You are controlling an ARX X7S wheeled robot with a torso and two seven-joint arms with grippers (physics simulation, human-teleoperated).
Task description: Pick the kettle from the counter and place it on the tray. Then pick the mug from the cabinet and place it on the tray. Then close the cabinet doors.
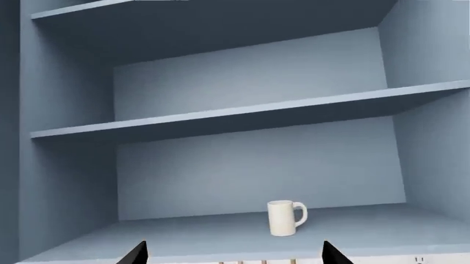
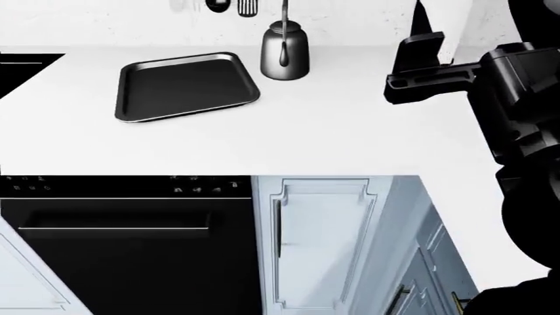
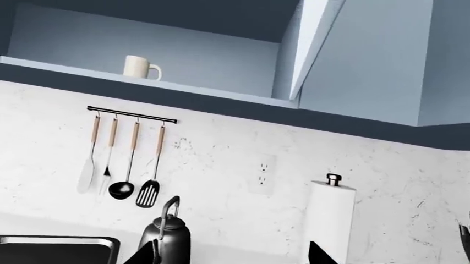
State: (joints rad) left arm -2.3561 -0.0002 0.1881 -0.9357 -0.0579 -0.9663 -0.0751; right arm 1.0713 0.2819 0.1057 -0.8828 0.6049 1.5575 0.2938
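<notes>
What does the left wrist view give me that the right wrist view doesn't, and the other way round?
Only the left wrist view: the cabinet's upper shelves, bare in what shows, seen straight on. Only the right wrist view: the kettle on the counter, the utensil rail, the paper towel roll, a wall outlet, the open cabinet door and a corner of the tray. Both: the mug upright on the bottom shelf, untouched.

Cream mug (image 1: pixel 285 218), dark grey kettle (image 2: pixel 284 50) (shiny), black tray (image 2: pixel 185 86).
</notes>
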